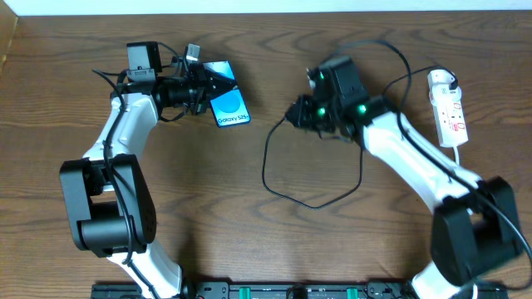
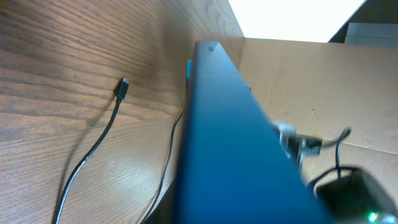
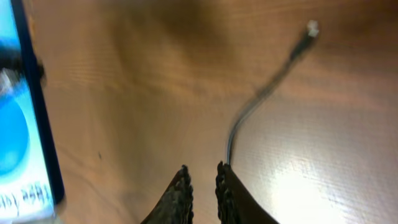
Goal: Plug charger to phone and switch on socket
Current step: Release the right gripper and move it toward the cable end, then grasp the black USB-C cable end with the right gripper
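Observation:
My left gripper [image 1: 204, 87] is shut on the phone [image 1: 228, 104], a slim blue-screened handset with "Galaxy S25+" text, held at the back left. In the left wrist view the phone's blue edge [image 2: 230, 155] fills the middle. The charger, a thin black cable [image 1: 274, 187], loops over the table's middle. Its plug tip [image 2: 123, 87] lies free on the wood and also shows in the right wrist view [image 3: 310, 28]. My right gripper [image 3: 203, 177] is nearly closed with only table in the narrow gap. The cable runs under its right fingertip. The white socket [image 1: 450, 108] lies at the far right.
A thick white cord [image 1: 461, 158] leaves the socket's near end and runs under my right arm. A cardboard wall [image 2: 311, 81] stands beyond the table's edge. The phone [image 3: 18, 124] is at the left edge of the right wrist view.

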Controlling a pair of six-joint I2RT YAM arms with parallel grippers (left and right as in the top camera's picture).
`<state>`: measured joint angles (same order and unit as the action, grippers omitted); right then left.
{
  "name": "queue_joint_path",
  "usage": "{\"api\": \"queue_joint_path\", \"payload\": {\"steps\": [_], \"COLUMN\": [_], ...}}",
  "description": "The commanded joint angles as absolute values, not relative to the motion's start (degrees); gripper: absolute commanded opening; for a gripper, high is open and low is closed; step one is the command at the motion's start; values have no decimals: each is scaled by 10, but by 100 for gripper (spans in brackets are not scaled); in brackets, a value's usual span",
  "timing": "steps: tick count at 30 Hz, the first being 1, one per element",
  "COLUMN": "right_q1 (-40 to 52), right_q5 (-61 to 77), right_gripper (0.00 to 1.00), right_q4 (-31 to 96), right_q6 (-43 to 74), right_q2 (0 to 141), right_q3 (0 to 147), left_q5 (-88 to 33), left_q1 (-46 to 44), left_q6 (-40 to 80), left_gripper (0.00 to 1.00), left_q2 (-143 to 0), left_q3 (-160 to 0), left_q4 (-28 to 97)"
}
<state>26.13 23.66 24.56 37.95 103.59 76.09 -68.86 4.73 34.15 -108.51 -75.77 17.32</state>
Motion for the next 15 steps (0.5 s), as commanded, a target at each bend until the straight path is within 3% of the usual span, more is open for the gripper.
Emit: {"api": "queue_joint_path", "payload": {"steps": [1, 4, 15], "right_q1": [256, 256, 256], "right_q5": [228, 185, 175], "right_gripper": [15, 30, 33], "right_q4": [274, 329, 340], "right_q6": [383, 393, 416], "right_q2": [1097, 1148, 1229], "right_q3": [835, 899, 940], "left_q5": [-716, -715, -714], "left_q1": [48, 48, 48], "left_q6": [349, 349, 349], "left_gripper": [7, 7, 7], "left_q2": [-1081, -1081, -1081], "left_q3": [-764, -764, -764], "left_q4": [171, 171, 171]}}
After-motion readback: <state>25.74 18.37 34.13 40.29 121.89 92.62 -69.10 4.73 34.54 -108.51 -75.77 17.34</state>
